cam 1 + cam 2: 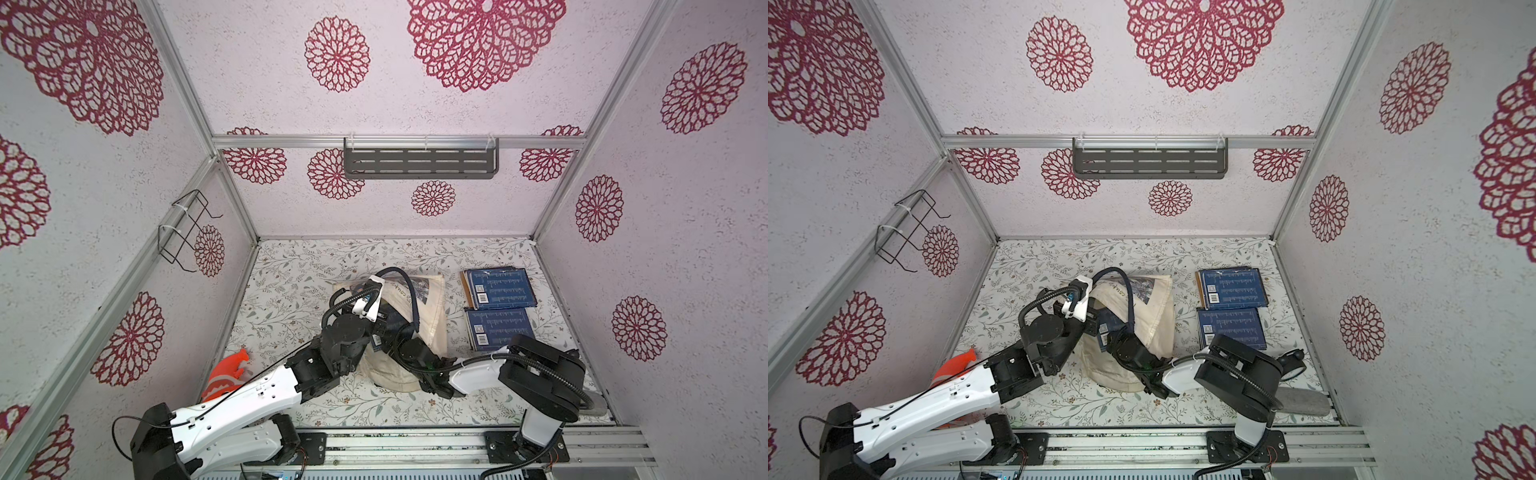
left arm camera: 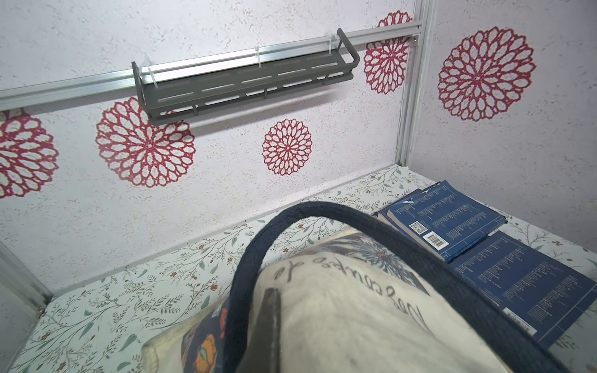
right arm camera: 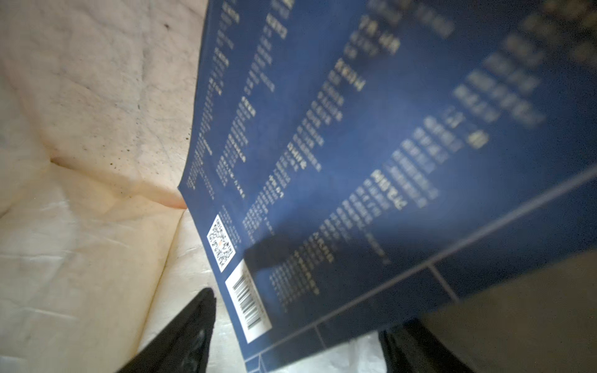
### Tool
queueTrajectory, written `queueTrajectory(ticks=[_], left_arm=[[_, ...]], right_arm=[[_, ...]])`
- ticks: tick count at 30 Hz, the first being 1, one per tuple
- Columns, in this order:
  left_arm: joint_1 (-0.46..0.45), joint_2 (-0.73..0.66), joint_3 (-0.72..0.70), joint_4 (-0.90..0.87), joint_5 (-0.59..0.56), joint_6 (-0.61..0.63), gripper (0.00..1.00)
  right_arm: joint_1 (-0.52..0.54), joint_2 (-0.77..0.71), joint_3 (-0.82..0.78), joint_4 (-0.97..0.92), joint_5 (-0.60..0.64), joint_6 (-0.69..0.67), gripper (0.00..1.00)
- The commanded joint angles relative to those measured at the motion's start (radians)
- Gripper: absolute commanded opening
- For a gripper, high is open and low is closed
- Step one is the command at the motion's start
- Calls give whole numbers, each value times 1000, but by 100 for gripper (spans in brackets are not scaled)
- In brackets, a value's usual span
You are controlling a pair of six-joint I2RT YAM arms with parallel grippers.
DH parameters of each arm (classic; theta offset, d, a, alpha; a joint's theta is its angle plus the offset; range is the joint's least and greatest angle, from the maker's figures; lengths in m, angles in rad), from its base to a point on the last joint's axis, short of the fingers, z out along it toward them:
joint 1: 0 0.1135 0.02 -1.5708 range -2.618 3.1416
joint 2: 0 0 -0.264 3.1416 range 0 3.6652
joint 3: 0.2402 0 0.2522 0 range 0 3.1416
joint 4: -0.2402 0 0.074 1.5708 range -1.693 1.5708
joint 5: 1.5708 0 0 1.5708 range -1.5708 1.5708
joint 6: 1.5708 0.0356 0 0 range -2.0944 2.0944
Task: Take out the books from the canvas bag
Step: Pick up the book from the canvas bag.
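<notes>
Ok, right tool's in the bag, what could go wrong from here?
1. The right tool straddles the book with jaws open; closing near its edge could bend the cover or let it slip.
2. The left tool holds the canvas bag up; a slip could drop its mouth onto the right arm.
3. The books on the table lie close; swinging out may knock them.

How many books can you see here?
4, maybe more hidden: a stack of two on the table, a single book beside it, another book inside the canvas bag.
</notes>
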Motion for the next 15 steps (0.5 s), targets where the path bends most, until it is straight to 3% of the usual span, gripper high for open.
queueTrajectory(ticks=[1,5,9,15], left_arm=[[-15,-5,21,93,9,14,0],[-30,23,29,81,4,26,0],[-40,55,48,51,-11,32,0],[-41,73,56,41,-8,26,0]], right_arm=[[-23,19,-26,74,97,-99,78],[-37,6,-26,152,92,-180,72],[-53,-22,-20,177,92,-240,57],[-78,-16,4,191,64,-260,44]])
